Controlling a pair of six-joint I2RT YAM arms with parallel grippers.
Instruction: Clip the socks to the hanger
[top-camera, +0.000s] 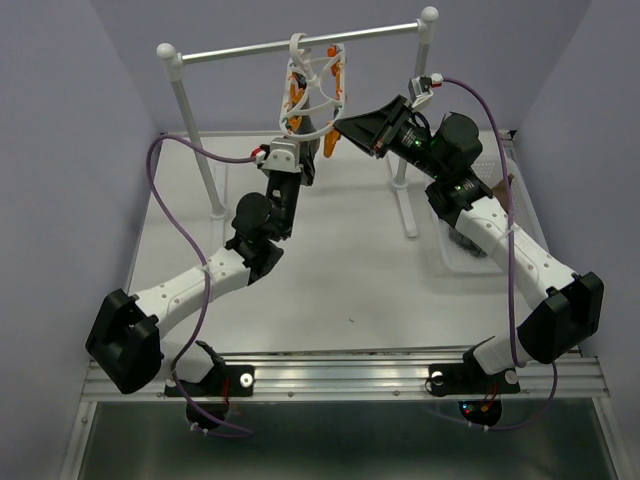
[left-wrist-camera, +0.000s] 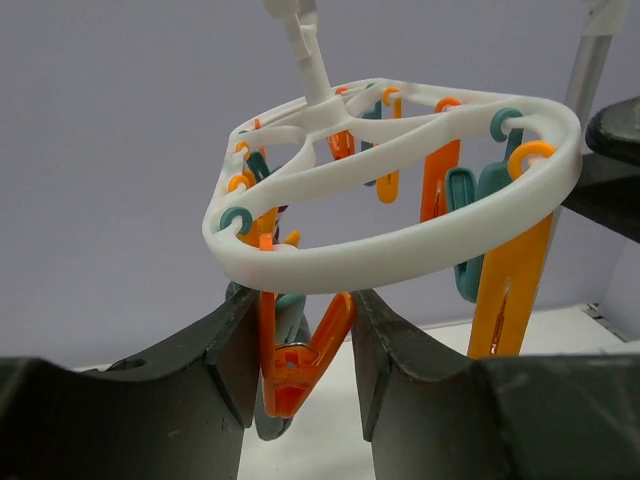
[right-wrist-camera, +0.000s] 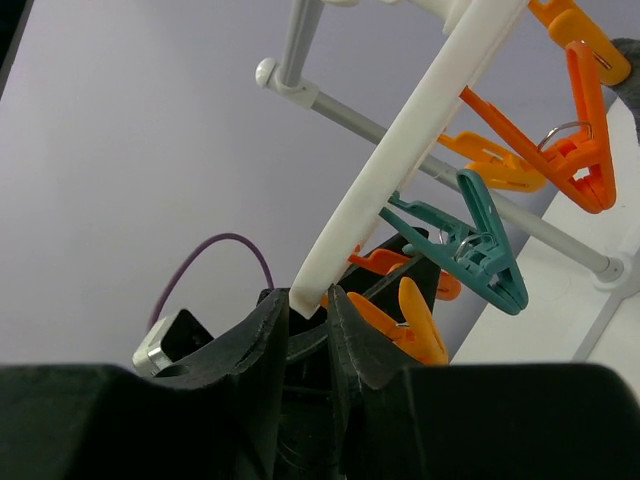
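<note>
The hanger (top-camera: 315, 85) is hung by its hook from the metal crossbar (top-camera: 250, 48) of the white rack (top-camera: 195, 150) at the back of the table (top-camera: 340, 280), and it is met from both sides by the arms.

On the right, a firm hold is on show. The right gripper (top-camera: 345, 128) is clamped on the ring's lower rim, and from the right wrist the white rim is seen pinched edge-on between the two black fingers (right-wrist-camera: 260, 330). Just beside that grip a teal clip (right-wrist-camera: 480, 250) is seen dangling, with orange ones hung around it along the rim.

Over to the left: the left gripper (top-camera: 303, 150) is raised under the ring from the near side. From the left wrist an orange clip (left-wrist-camera: 295, 365) is seen hanging between the fingers (left-wrist-camera: 225, 350), and its two spread handles are touched by a pad on each side. The clip's tip is seen closed below the spring, so the handles are held but not squeezed together. More orange and teal clips are strung around the white oval above.

A purple cable (top-camera: 190, 230) is looped out from the left arm. At the table's right edge a clear tub (top-camera: 500, 175) is largely covered by the right arm, and the dark contents inside cannot be made out.
</note>
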